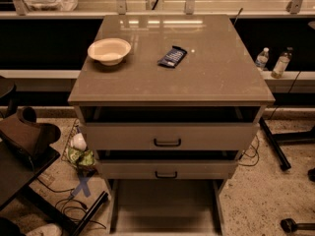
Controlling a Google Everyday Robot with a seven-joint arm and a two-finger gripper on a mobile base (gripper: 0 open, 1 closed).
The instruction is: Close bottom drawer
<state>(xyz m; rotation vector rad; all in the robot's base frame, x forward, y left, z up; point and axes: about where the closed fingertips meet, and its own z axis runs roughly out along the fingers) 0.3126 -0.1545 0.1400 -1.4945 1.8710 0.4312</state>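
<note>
Bottom drawer [165, 203]: 6 o'clock, lowest of three, pulled far out, inside bare. Gripper [27, 134]: out of view; open or closed cannot be told.

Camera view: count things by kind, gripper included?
Drawers: 3, bottom drawer open
Bowl: 1
Blue snack packet: 1
Bottles: 2
Gripper: 0, none in view
Total: 7
</note>
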